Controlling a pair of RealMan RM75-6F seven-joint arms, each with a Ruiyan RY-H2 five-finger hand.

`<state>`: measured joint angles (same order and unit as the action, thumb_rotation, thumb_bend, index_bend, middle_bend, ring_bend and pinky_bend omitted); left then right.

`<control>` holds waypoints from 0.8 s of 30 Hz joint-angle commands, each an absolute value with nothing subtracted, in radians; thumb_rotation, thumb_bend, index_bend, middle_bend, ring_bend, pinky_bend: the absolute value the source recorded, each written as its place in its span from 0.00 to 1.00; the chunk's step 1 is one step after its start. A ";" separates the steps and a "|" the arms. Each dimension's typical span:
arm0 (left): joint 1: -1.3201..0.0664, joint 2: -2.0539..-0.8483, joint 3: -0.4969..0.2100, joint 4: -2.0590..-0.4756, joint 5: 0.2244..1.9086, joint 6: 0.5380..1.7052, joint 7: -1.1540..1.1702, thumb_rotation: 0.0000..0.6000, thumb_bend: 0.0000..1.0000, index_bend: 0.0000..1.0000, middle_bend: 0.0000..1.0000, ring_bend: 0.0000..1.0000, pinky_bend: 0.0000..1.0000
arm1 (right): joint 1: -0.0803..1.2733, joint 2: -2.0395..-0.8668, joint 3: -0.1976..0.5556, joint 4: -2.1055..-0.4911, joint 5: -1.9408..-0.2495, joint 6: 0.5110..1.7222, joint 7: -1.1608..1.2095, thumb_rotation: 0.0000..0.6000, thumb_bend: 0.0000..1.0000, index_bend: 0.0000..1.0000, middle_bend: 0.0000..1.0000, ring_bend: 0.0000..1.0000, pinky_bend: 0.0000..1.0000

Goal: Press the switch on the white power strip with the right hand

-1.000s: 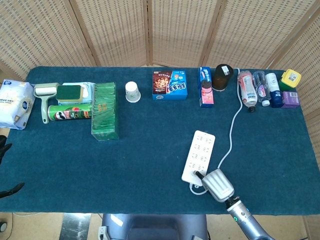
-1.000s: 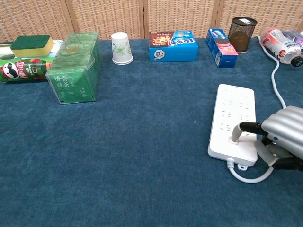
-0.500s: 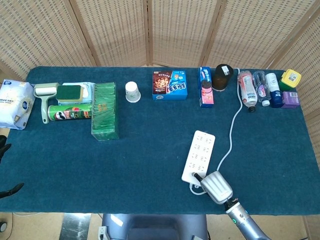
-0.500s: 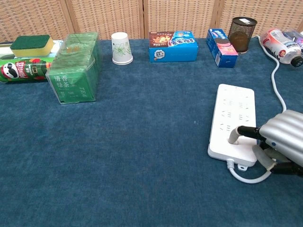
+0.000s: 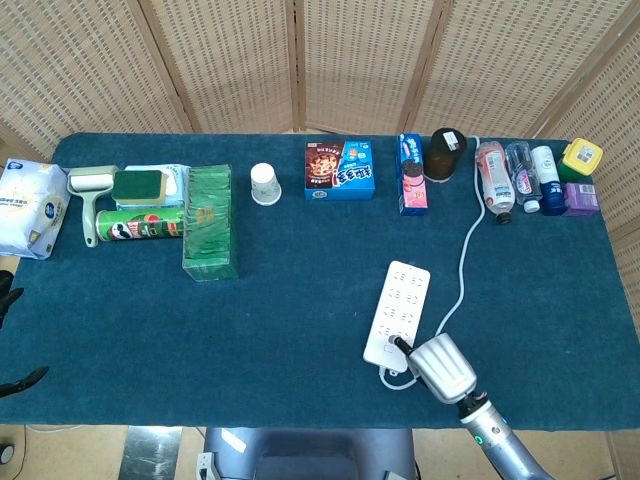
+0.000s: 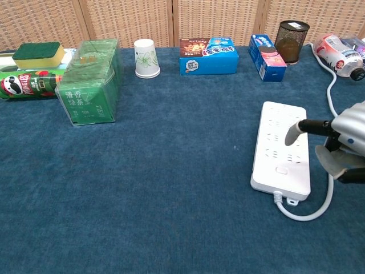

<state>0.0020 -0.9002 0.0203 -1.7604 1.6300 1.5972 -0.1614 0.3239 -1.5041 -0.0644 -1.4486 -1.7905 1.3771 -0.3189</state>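
The white power strip (image 6: 282, 134) lies flat on the blue cloth at the right, and its small switch (image 6: 281, 169) sits uncovered near the front end. My right hand (image 6: 341, 147) hovers by the strip's right side with one finger stretched out and the rest curled; the fingertip (image 6: 292, 132) hangs above the sockets, clear of the switch. From the head view the same strip (image 5: 397, 308) shows with my right hand (image 5: 440, 368) at its near end. It holds nothing. Only dark fingertips of my left hand (image 5: 8, 296) show at the left table edge, spread apart.
The strip's white cable (image 5: 462, 262) runs back to the bottles (image 5: 492, 178) at the far right. Along the back stand a snack box (image 5: 340, 169), a paper cup (image 5: 264, 184), a green tea box (image 5: 211, 222), a chips can (image 5: 140, 224) and a sponge (image 5: 141, 184).
My right hand's outstretched finger was down on the switch; it has now lifted and drawn up and back, leaving the switch uncovered. Nothing else moved.
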 commanded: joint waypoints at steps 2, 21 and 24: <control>0.003 -0.900 0.020 -1.760 1.630 1.599 -0.163 1.00 0.07 0.00 0.00 0.00 0.08 | 0.316 -1.478 -0.061 -1.470 -1.811 1.416 -0.299 1.00 0.86 0.34 0.96 1.00 1.00; 0.006 -0.905 0.023 -1.766 1.632 1.600 -0.129 1.00 0.07 0.00 0.00 0.00 0.08 | 0.136 -1.250 -0.053 -1.630 -1.658 1.622 -0.121 1.00 0.00 0.20 0.17 0.10 0.21; 0.005 -0.907 0.024 -1.769 1.632 1.596 -0.119 1.00 0.07 0.00 0.00 0.00 0.08 | 0.127 -1.229 -0.059 -1.656 -1.607 1.573 -0.163 1.00 0.00 0.20 0.14 0.05 0.13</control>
